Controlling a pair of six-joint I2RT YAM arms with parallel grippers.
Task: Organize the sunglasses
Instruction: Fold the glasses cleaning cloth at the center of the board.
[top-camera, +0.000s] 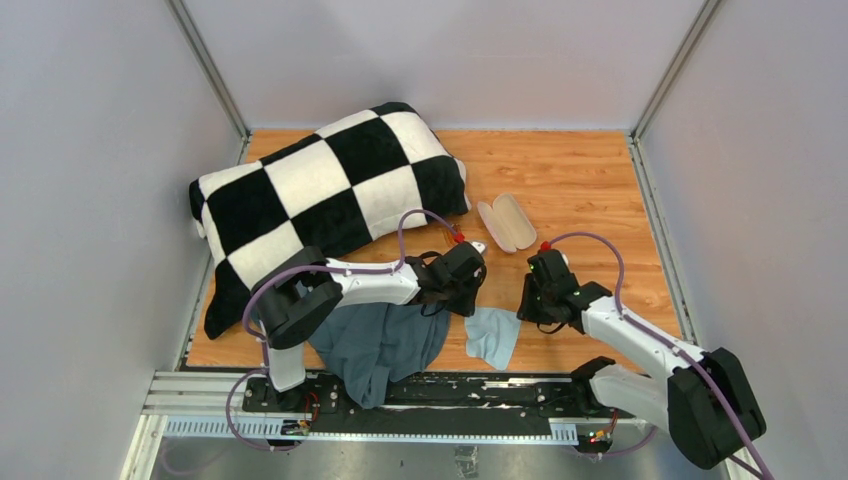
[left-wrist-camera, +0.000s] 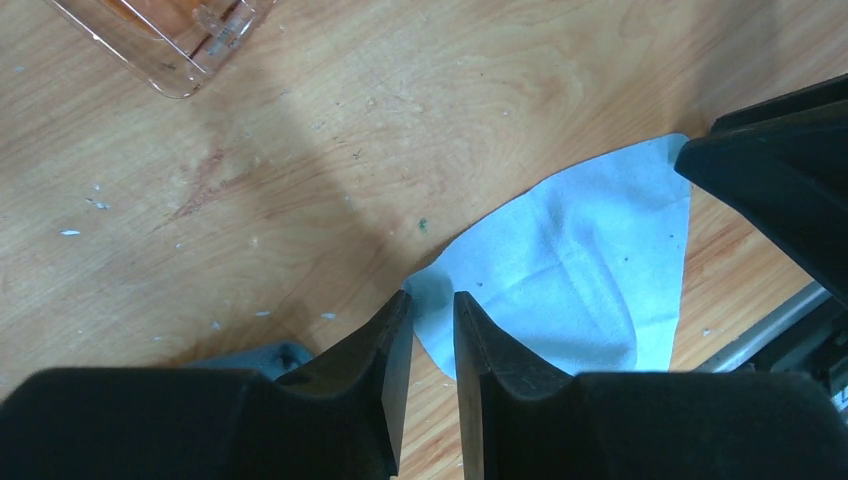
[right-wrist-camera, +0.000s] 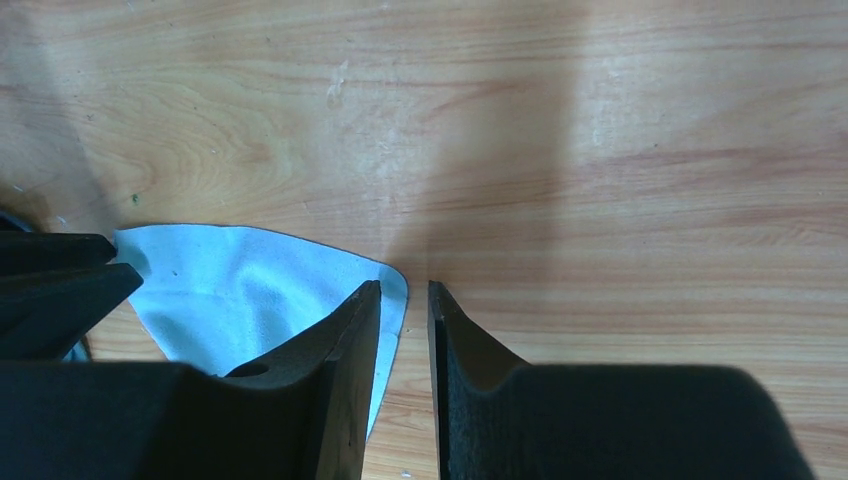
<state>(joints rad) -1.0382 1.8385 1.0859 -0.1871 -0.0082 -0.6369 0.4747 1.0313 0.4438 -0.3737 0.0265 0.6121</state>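
Observation:
A corner of the sunglasses (left-wrist-camera: 170, 30), clear frame with an orange-amber lens, shows at the top left of the left wrist view; in the top view only a small pale bit (top-camera: 477, 246) shows beside the left wrist. The pink case (top-camera: 508, 222) lies open on the wood behind the grippers. The small light-blue cloth (top-camera: 492, 336) lies flat between the arms. My left gripper (top-camera: 468, 298) (left-wrist-camera: 432, 300) hangs over the cloth's (left-wrist-camera: 570, 270) corner, jaws a narrow gap apart, empty. My right gripper (top-camera: 528, 312) (right-wrist-camera: 404, 290) is at the cloth's (right-wrist-camera: 250, 285) other edge, likewise empty.
A large black-and-white checkered pillow (top-camera: 320, 195) fills the back left. A grey-blue garment (top-camera: 380, 345) lies under the left arm at the near edge. White walls close in three sides. Small white crumbs (left-wrist-camera: 70, 232) dot the wood.

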